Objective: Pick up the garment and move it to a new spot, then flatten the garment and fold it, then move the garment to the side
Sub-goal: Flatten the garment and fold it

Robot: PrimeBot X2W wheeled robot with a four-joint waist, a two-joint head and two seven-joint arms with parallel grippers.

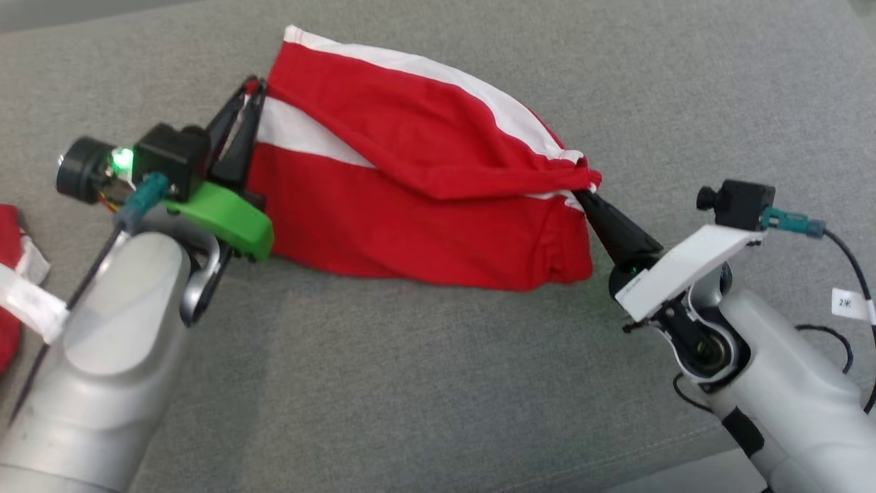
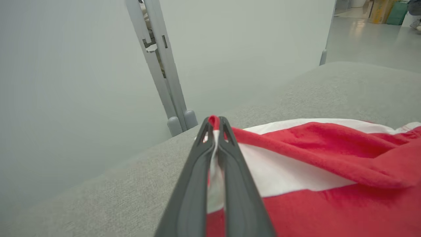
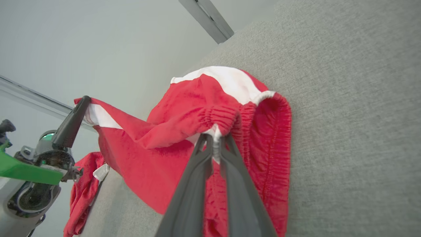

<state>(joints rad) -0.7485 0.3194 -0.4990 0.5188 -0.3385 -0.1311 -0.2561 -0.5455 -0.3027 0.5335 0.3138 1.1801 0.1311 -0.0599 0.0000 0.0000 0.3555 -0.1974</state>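
Observation:
The garment (image 1: 410, 178) is a pair of red shorts with white stripes, stretched across the grey cushion between my two grippers. My left gripper (image 1: 254, 87) is shut on its left edge, with red and white cloth pinched between the fingers (image 2: 227, 158) in the left wrist view, where the garment (image 2: 329, 184) spreads to the right. My right gripper (image 1: 583, 194) is shut on the gathered elastic waistband at the right end. In the right wrist view the garment (image 3: 184, 131) hangs lifted from my right gripper (image 3: 215, 140) toward the left gripper (image 3: 84, 100).
The grey cushion (image 1: 438, 383) stretches wide in front of and behind the garment. Another red and white cloth (image 1: 14, 287) lies at the far left edge. A pale wall with a grey post (image 2: 161, 62) stands beyond the cushion's far edge.

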